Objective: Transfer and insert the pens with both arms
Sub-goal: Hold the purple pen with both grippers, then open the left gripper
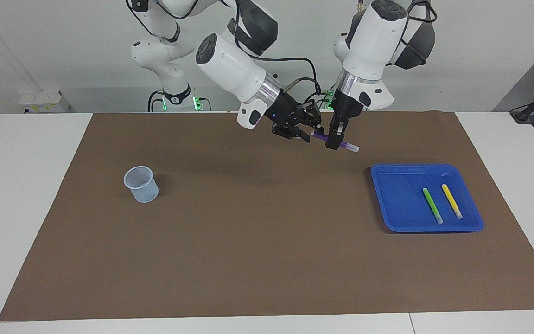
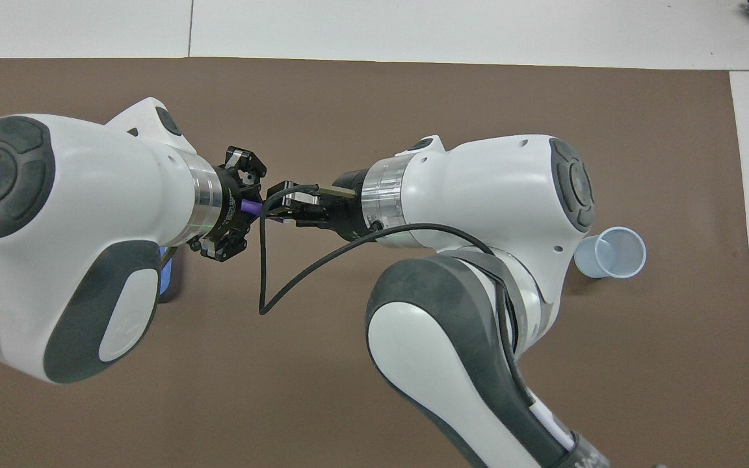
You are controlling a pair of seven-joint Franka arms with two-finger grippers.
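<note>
Brown mat [image 1: 267, 241]: matte sheet covering most of the white table [image 1: 26, 208], a pale margin left at each end. A wide bare stretch of mat lies between cup and tray; both grippers hang above it, well out from the robots' edge.

Purple pen [image 1: 348, 146]: slim, pale translucent cap end pointing toward the left arm's end of the table. Held in the air, tilted, over the mat, between the two grippers.

Left gripper [image 1: 334, 141]: black, two-finger, pointing down; fingers pinching the purple pen about mid-length.

Right gripper [image 1: 308, 131]: black, reaching in sideways to the pen's coloured end; fingers around that end, but whether they press it cannot be told.

Blue tray [image 1: 399, 199]: glossy plastic, rectangular, rounded corners, raised rim; toward the left arm's end of the table, well inside the mat's edge.

Green pen [image 1: 432, 204] and yellow pen [image 1: 451, 200]: lying in the tray, side by side, apart, roughly parallel, pale caps pointing away from the robots.

Cup [image 1: 141, 184]: pale translucent plastic, round, tapered, upright, open-mouthed; toward the right arm's end, clear mat all round.
</note>
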